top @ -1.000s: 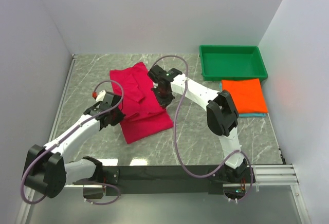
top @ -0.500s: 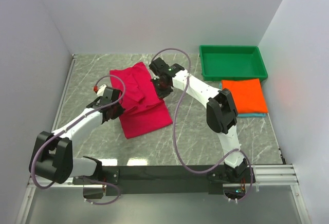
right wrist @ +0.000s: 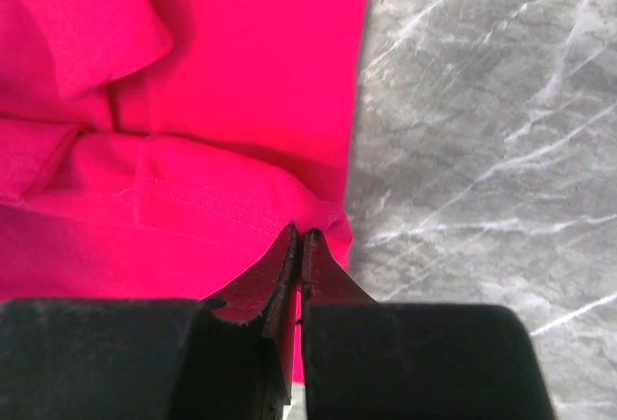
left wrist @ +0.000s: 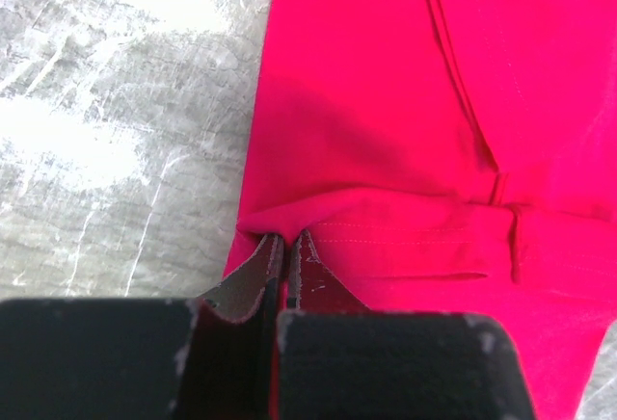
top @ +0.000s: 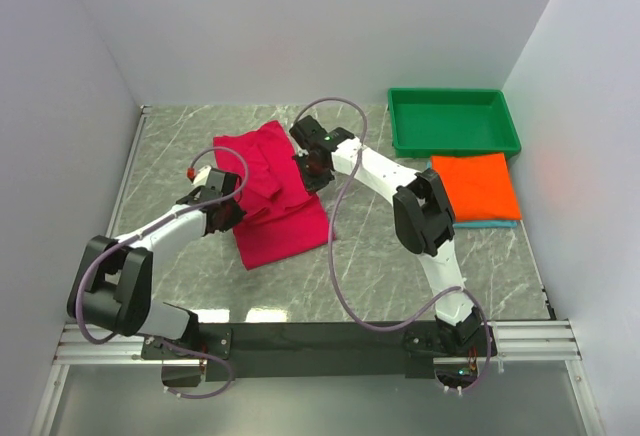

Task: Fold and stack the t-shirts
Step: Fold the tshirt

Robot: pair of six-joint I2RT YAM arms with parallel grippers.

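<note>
Marble table [top: 500, 256]; wrist views alone reveal left fingers [left wrist: 246, 285], right fingers [right wrist: 255, 290] clamping crimson-pink shirt [top: 285, 231] hem.

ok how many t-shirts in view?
3: crimson-pink shirt mid-table, partly folded; orange shirt folded, in front of the green tray; teal shirt under the orange, only its edge showing.

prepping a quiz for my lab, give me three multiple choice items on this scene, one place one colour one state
1. The orange t-shirt lies: A beside the green tray; B inside it; C on the wall.
2. The held t-shirt is: A teal; B crimson-pink; C yellow.
3. The left fingers are: A wide open; B shut on cloth; C unseen.
Answers: A, it rests on the table outside the tray; B, that colour fills both wrist views; B, they pinch a fold.
</note>
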